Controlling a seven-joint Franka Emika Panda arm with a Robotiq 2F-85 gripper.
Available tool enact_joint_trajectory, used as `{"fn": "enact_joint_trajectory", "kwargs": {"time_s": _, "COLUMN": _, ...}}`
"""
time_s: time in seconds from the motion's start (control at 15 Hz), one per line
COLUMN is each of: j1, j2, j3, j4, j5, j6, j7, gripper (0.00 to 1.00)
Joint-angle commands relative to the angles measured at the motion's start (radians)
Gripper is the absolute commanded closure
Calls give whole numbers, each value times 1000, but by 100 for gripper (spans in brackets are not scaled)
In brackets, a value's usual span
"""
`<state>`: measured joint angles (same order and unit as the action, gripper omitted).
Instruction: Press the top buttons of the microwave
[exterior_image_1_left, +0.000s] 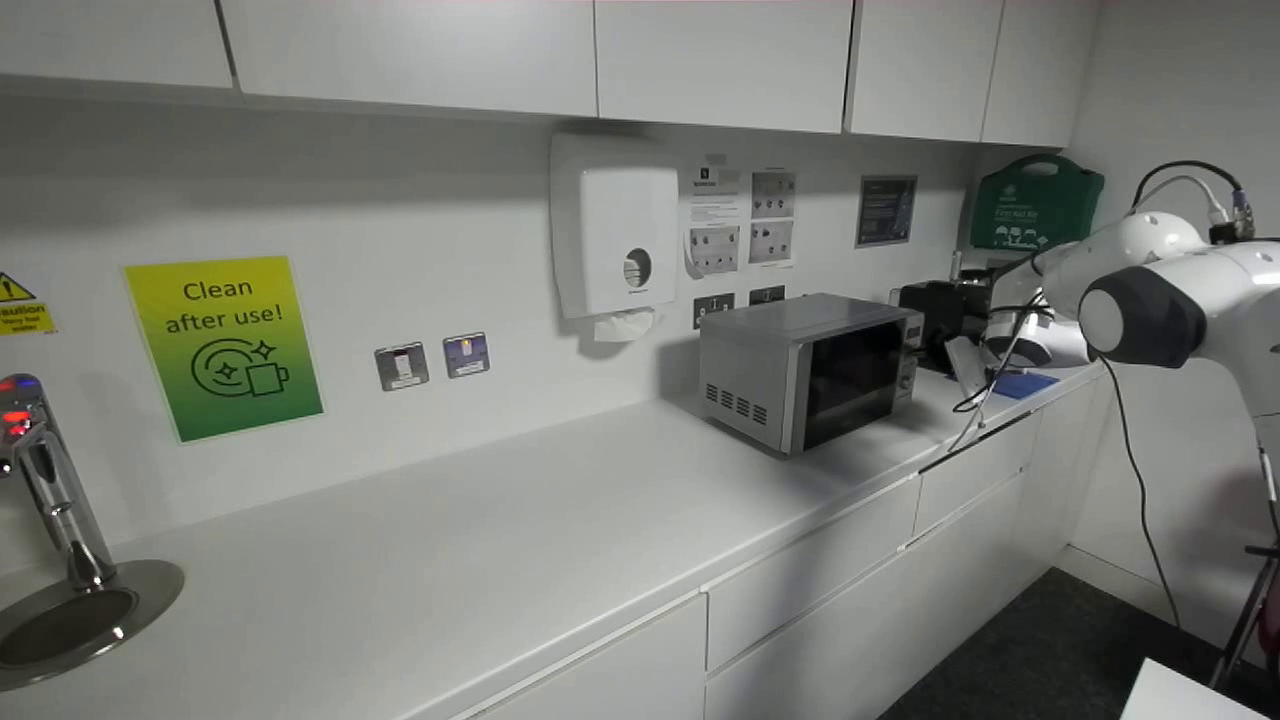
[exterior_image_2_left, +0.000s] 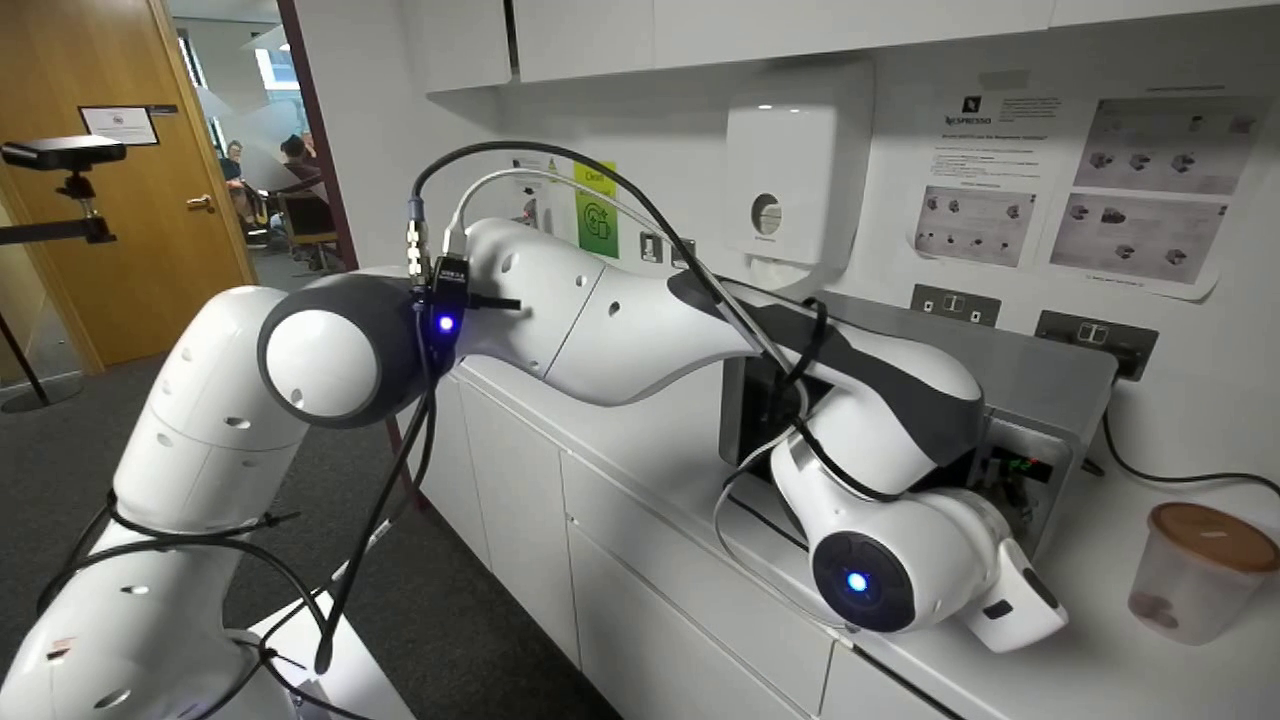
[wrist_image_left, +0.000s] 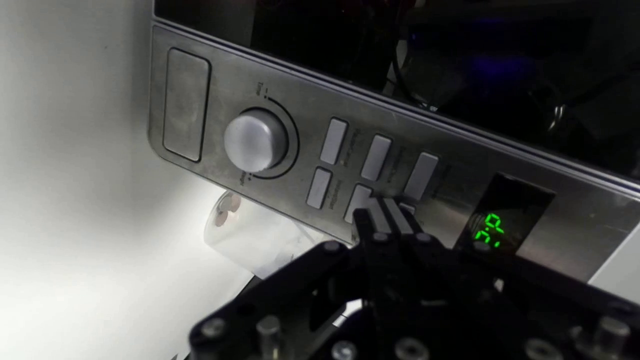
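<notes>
The silver-grey microwave (exterior_image_1_left: 750, 360) stands on the counter against the wall. It also shows in an exterior view (exterior_image_2_left: 1030, 365), partly hidden behind the arm. In the wrist view its control panel (wrist_image_left: 305, 95) lies at a slant, with a round knob (wrist_image_left: 256, 141), two rows of buttons and a lit green display (wrist_image_left: 505, 215). The pair nearest the display is one full button (wrist_image_left: 421, 176) and one mostly hidden button (wrist_image_left: 407, 206). My gripper (wrist_image_left: 384, 200) is shut and empty. Its tips overlap the lower-row buttons near the display; I cannot tell whether they touch.
A clear tub with a brown lid (exterior_image_2_left: 1205, 570) stands beside the microwave, and its body shows in the wrist view (wrist_image_left: 265, 235). A black appliance (exterior_image_1_left: 935, 310) stands past the microwave. A white towel dispenser (exterior_image_1_left: 615, 230) hangs above the counter (exterior_image_1_left: 480, 540). Cables hang along the arm.
</notes>
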<state>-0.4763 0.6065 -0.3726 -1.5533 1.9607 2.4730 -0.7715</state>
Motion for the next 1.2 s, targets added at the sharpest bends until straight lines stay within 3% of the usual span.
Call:
{"fn": "enact_joint_trajectory", "kwargs": {"time_s": 0.0, "j1": -10, "j2": -63, "j3": 10, "j4": -48, "j5": 42, "j6": -42, "j7": -51, "gripper": 100}}
{"fn": "enact_joint_trajectory", "kwargs": {"time_s": 0.53, "j1": -9, "j2": -90, "j3": 0, "j4": -54, "j5": 98, "j6": -69, "j7": -163, "gripper": 100}}
{"fn": "enact_joint_trajectory", "kwargs": {"time_s": 0.8, "j1": 3, "j2": -88, "j3": -9, "j4": -57, "j5": 33, "j6": -28, "j7": -94, "gripper": 100}}
{"fn": "enact_joint_trajectory", "kwargs": {"time_s": 1.13, "j1": 6, "j2": -74, "j3": -9, "j4": -61, "j5": 23, "j6": -3, "j7": -96, "gripper": 100}}
